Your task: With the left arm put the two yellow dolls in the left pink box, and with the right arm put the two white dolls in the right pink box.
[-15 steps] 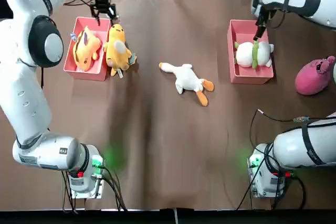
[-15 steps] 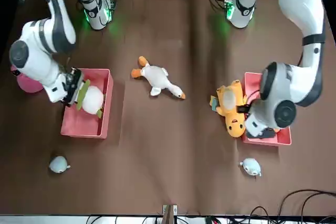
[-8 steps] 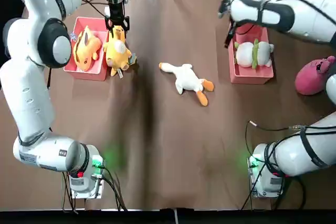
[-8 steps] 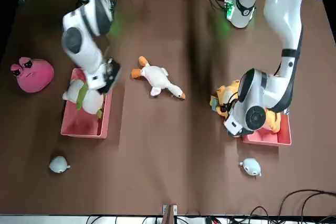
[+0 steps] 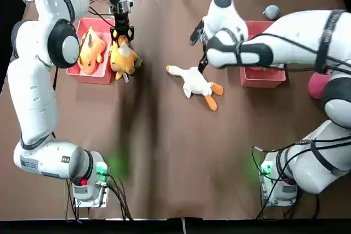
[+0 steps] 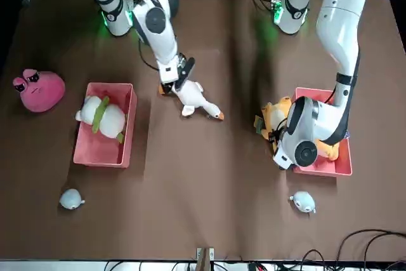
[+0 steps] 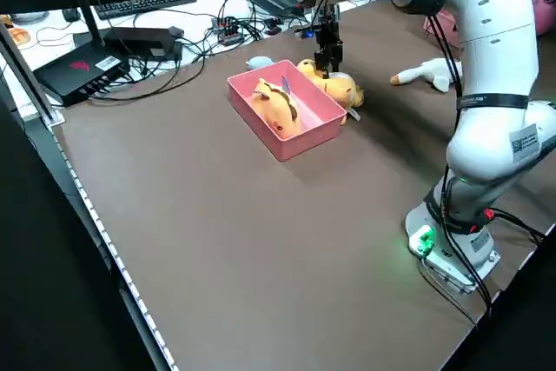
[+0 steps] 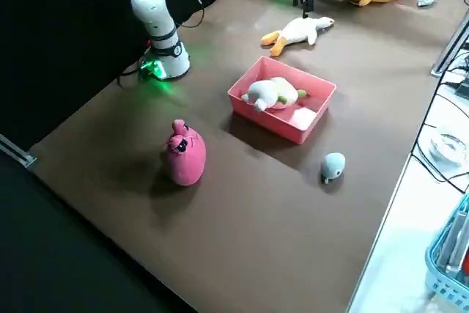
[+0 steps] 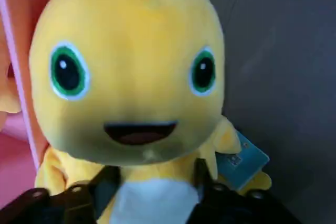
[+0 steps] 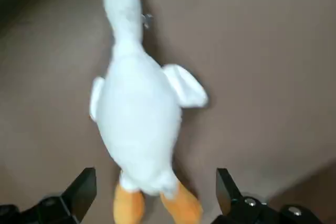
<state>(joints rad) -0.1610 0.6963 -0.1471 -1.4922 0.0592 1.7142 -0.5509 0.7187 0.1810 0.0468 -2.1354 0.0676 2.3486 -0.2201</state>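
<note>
One yellow doll (image 5: 90, 47) lies inside the left pink box (image 5: 82, 72). The other yellow doll (image 5: 122, 54) lies on the table against that box's right wall. My left gripper (image 5: 121, 30) is low over its head, open, with its fingers (image 9: 107, 182) on either side of the doll's chest (image 9: 131, 77). A white duck doll (image 5: 195, 83) lies at the table's middle, and my right gripper (image 5: 202, 63) hangs open just above it (image 10: 137, 124). The other white doll (image 6: 101, 116), with a green band, rests in the right pink box (image 6: 95, 149).
A pink round plush (image 5: 328, 80) sits at the far right of the table. Two small grey toys (image 6: 72, 199) (image 6: 303, 202) lie near the far edge, behind the boxes. My right arm (image 5: 274, 36) stretches across the right pink box.
My right gripper swung from the right pink box to the white duck. My left gripper moved from the left box's far edge down onto the outer yellow doll. The dolls stayed put.
</note>
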